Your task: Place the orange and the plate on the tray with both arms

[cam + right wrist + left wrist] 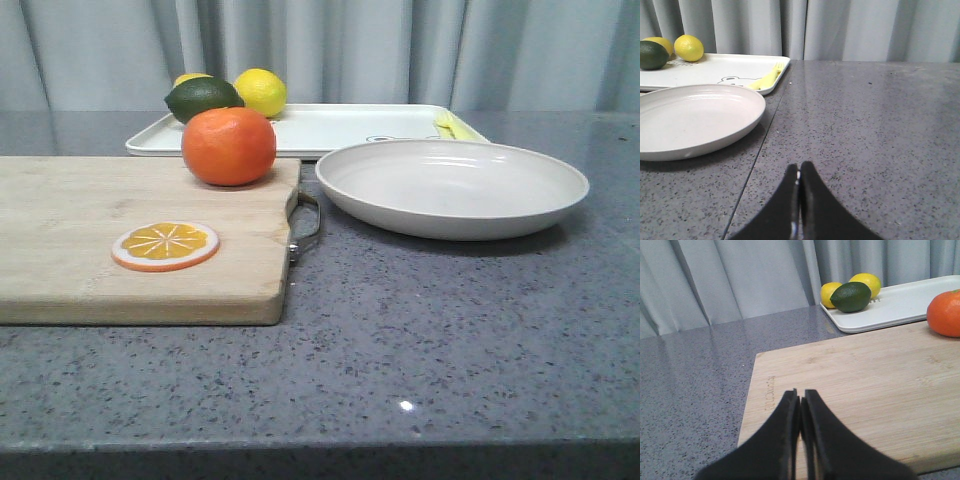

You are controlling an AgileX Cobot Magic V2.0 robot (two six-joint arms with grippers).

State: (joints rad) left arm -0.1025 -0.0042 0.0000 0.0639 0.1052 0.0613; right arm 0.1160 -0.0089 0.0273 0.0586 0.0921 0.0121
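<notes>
The orange [229, 146] sits on the far right part of a wooden cutting board [60, 250]; it also shows in the left wrist view [946, 313]. The beige plate [452, 186] rests on the grey counter to the board's right, and shows in the right wrist view [690, 119]. The white tray [330, 128] lies behind both, with its bear drawing [730, 79] facing the plate. My left gripper [800, 396] is shut and empty over the board's near left part. My right gripper [799, 169] is shut and empty over bare counter, right of the plate. Neither gripper shows in the front view.
A dark green lime [203, 97] and two yellow lemons [260, 91] lie at the tray's far left end. A yellow fork-like piece [450, 125] lies at its right end. A flat orange slice [165, 245] lies on the board. A grey curtain hangs behind the counter.
</notes>
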